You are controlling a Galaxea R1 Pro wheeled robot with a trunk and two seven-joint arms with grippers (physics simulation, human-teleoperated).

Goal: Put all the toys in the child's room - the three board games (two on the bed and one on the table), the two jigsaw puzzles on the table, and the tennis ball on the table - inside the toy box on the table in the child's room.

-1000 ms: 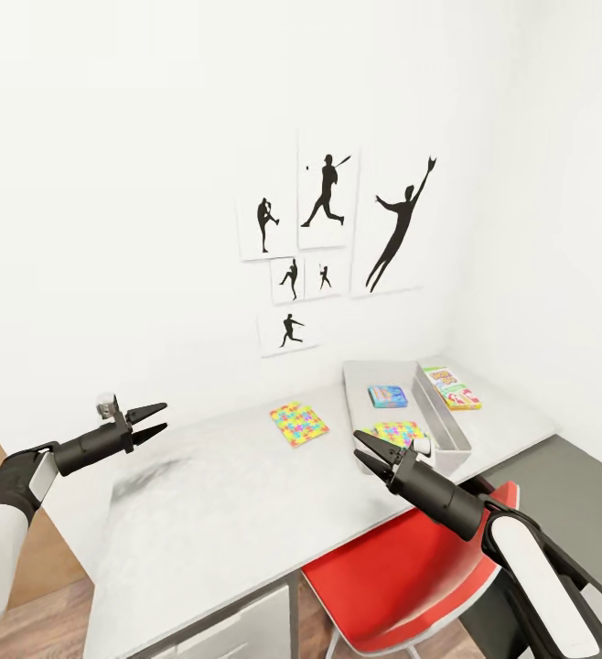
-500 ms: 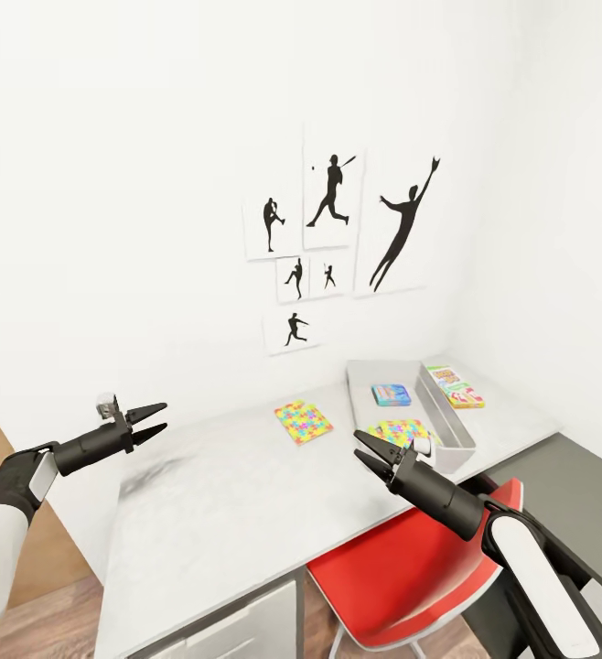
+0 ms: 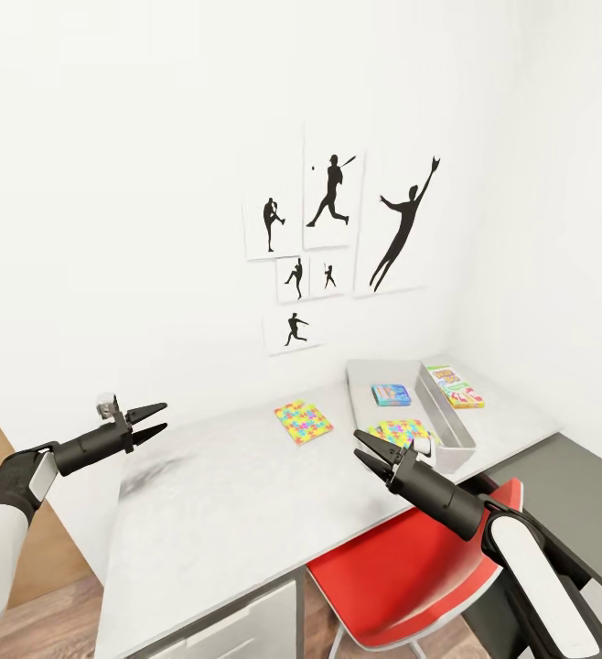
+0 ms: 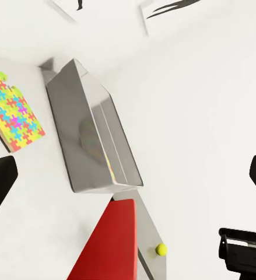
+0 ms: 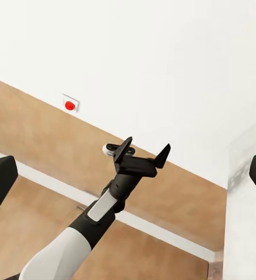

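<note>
Both pincers empty. Right pincer (image 3: 367, 451) has its jaws parted, hanging over the front part of the surface (image 3: 237, 513); left pincer (image 3: 152, 421) likewise parted, off the surface's left end.

Toy box (image 3: 447, 426) sits at the far right of the surface near the wall corner, long axis running from the back edge toward the front edge. A blue board game (image 3: 391, 394) lies flat inside it; a second board game (image 3: 455, 386) lies outside, just beyond the box's right wall.

One jigsaw puzzle (image 3: 302, 421) lies flat mid-surface, left of the box, sides only slightly skewed to the edges. The other puzzle (image 3: 398, 431) is at the box's front end; in or beside, we cannot tell.

Judgement: the loose puzzle lies ahead and slightly left of the right pincer, which is the nearer one.

Tennis ball (image 4: 161, 249) shows in the left wrist view, past the red chair (image 3: 402, 586).
</note>
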